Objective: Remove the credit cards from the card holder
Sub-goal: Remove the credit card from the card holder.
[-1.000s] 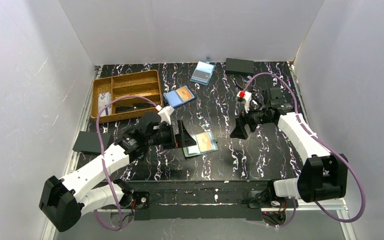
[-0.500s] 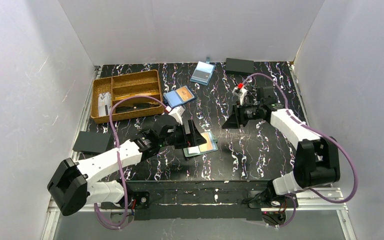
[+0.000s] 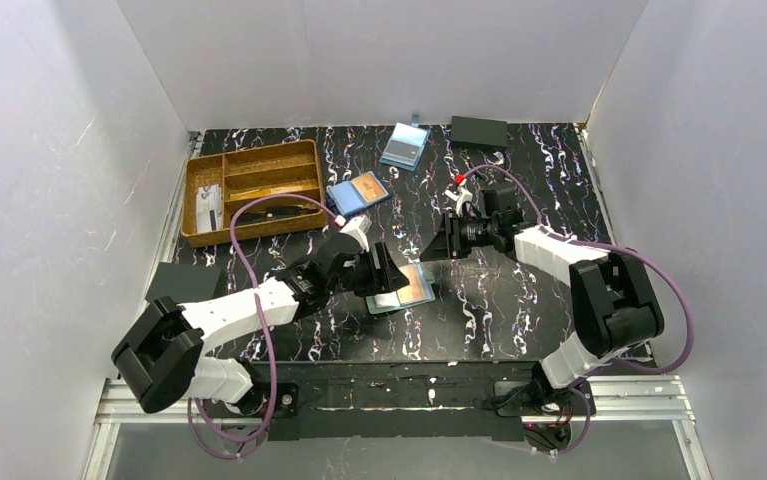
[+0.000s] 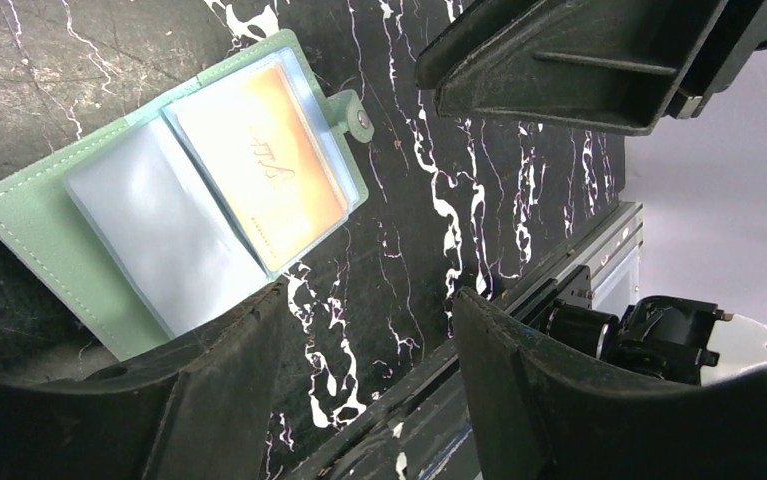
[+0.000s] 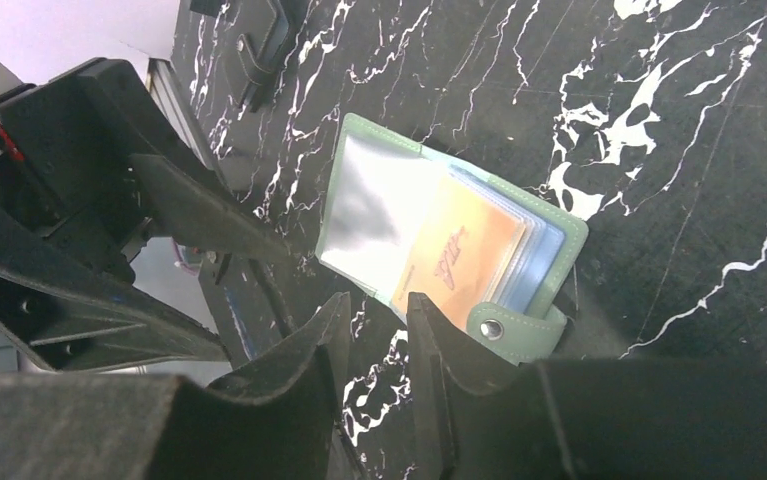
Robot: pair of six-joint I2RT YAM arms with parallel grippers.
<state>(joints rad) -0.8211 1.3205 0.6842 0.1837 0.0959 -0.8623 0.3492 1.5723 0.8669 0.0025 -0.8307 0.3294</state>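
The card holder [image 3: 400, 292] lies open on the black marbled table, teal-green, with clear sleeves. An orange credit card [image 4: 259, 160] shows in the top sleeve, and the snap tab [image 4: 354, 115] sticks out at one side. My left gripper [image 4: 369, 300] hovers at the holder's left edge, open, with only table between its fingers. My right gripper [image 5: 379, 305] hangs just off the holder's [image 5: 439, 235] tab side. Its jaws stand a narrow gap apart, nothing in them. In the top view the left gripper [image 3: 384, 268] and right gripper [image 3: 441, 245] flank the holder.
A golden organizer tray [image 3: 254, 185] sits at the back left. A bright blue holder with an orange card [image 3: 359, 192] and a pale-blue holder with a grey card [image 3: 405, 146] lie behind. A black box [image 3: 478, 131] and a black flat piece [image 3: 184, 285] lie near the edges.
Both arms have closed in on the open card holder, the right one swinging left. Both grippers' jaws have narrowed, the right one much more.
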